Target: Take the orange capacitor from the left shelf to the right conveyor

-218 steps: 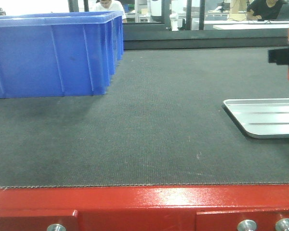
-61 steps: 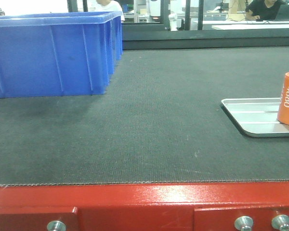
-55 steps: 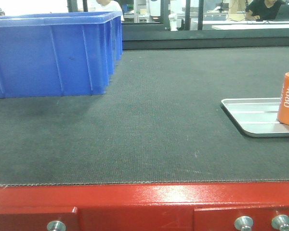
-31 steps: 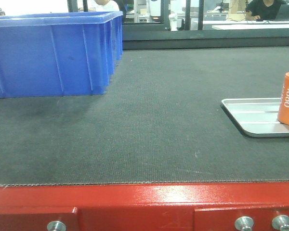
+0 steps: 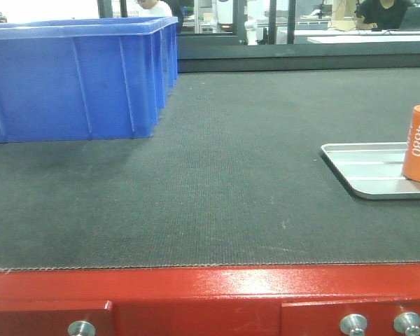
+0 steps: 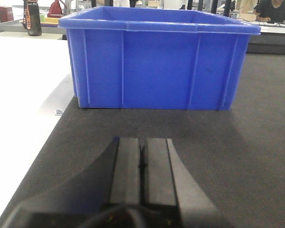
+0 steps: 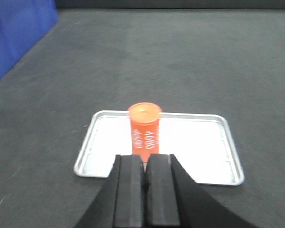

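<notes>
Since the orange capacitor (image 7: 144, 130) stands upright on the tray (image 7: 199, 159), freed at twelve o'clock of the right gripper (image 7: 144, 178), whose jaws are together like the left gripper (image 6: 142, 164), a belt (image 5: 224, 182) jolt could topple it.

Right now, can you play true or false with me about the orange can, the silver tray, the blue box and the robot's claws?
1. The orange capacitor stands upright on the silver tray. True.
2. The right claw is squeezing the orange capacitor. False: the claw is shut on nothing, and the capacitor stands free, a little beyond its fingertips.
3. The blue bin sits on the left side of the conveyor. True.
4. The orange capacitor is lying inside the blue bin. False: it is on the tray, far to the right of the bin.
5. The left claw is wide open. False: its fingers are pressed together, pointing at the blue bin.
</notes>
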Available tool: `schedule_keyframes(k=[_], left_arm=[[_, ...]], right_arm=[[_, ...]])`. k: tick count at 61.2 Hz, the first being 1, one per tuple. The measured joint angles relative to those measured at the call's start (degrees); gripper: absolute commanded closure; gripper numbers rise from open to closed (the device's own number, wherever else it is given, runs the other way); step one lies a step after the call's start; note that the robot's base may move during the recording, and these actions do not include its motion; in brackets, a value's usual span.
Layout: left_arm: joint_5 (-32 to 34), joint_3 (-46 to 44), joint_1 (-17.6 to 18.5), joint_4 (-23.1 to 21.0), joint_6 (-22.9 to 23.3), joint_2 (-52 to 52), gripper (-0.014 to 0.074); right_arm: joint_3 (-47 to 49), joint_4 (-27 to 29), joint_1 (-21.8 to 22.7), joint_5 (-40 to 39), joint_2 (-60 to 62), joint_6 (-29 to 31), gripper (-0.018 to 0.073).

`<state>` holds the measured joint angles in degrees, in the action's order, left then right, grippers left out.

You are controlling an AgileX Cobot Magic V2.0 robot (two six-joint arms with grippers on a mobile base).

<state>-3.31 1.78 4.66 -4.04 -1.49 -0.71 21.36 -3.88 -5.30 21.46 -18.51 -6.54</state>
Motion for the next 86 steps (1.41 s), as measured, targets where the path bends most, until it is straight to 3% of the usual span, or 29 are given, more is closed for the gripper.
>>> schedule_keyframes(k=[9,21,34,46,86], left_arm=[[0.00,0.00,0.00,0.00,0.00,0.00,0.0723],[0.00,0.00,0.00,0.00,0.00,0.00,0.0723],[0.00,0.00,0.00,0.00,0.00,0.00,0.0723],[0.00,0.00,0.00,0.00,0.00,0.00,0.0723],[0.00,0.00,0.00,0.00,0.00,0.00,0.0723]], right_arm=[[-3.72,6.85,2.40,-2.55,3.74,7.70,0.0510],[-14.22,7.74,6.63,-7.77,15.55,7.26,0.0510],[-22.27,7.89,7.16,-12.95,19.05,7.00,0.0510],[-22.97,8.01,7.25,-16.64,19.09,7.00,0.0510],[-22.97,8.13,7.25,-16.75,19.09,7.00,0.0510]])
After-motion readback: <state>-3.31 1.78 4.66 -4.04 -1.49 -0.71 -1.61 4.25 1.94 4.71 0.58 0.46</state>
